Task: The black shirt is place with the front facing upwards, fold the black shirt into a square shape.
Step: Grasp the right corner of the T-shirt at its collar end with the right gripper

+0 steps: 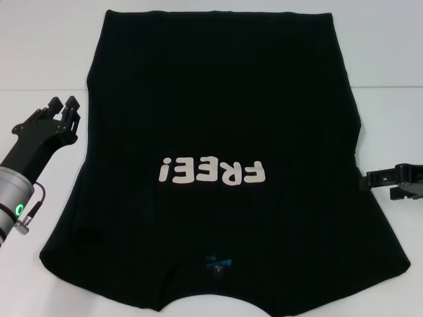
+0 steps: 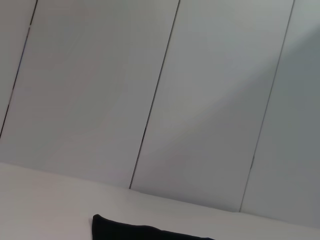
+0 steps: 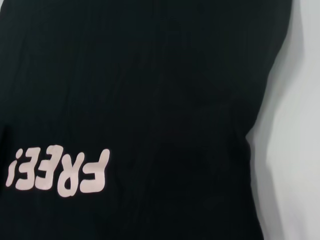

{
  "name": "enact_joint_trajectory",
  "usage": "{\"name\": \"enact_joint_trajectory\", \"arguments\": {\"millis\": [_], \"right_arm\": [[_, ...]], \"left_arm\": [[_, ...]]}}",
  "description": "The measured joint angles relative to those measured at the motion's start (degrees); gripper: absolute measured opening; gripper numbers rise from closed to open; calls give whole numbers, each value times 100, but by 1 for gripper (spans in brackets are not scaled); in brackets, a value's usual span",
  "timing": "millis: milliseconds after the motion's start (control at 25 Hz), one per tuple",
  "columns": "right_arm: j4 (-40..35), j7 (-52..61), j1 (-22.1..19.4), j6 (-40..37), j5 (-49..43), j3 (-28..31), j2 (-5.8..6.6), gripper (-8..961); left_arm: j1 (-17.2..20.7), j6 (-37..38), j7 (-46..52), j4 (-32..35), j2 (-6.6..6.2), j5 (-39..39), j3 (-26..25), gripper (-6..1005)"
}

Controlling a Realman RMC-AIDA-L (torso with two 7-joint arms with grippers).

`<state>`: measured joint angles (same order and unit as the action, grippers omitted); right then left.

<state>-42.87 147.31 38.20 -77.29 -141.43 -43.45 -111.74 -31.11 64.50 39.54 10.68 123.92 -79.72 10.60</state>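
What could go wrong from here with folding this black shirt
1. The black shirt lies flat with neither gripper holding it. The left gripper hovers off its side edge and might pinch only one layer, so the fold drags unevenly.
2. The right gripper sits at the opposite edge, closer to the neck end; uneven grabs could skew the square.
3. The collar end lies flat on the table and may slip.

The left gripper (image 1: 68, 104) is matte black with angular, faceted fingers — mounted on a silver wrist ring (image 1: 16, 191) bearing a glowing green light and thin black cable. The right gripper (image 1: 396, 181) is black too.
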Motion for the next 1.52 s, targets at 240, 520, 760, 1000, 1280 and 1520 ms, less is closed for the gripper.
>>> {"name": "enact_joint_trajectory", "arguments": {"millis": [240, 520, 760, 1000, 1280, 1520], "right_arm": [[218, -222, 26, 249, -5, -4, -33, 944], [239, -224, 25, -22, -3, -6, -65, 943], [206, -98, -79, -500, -5, 44, 60, 943], [186, -60, -191, -652, -5, 52, 166, 943], [112, -4, -338, -950, -8, 56, 192, 942], [110, -1, -443, -964, -8, 41, 173, 940]], "left_arm": [[0, 2, 2, 0, 2, 0, 4, 305], [-19, 2, 2, 4, 6, 0, 4, 305], [-65, 3, 1, 4, 9, 0, 4, 305], [-150, 1, 1, 4, 9, 0, 4, 305], [-246, -42, -16, 1, 9, 0, 4, 305], [-298, -77, -25, -9, 9, -5, 4, 305]]}}
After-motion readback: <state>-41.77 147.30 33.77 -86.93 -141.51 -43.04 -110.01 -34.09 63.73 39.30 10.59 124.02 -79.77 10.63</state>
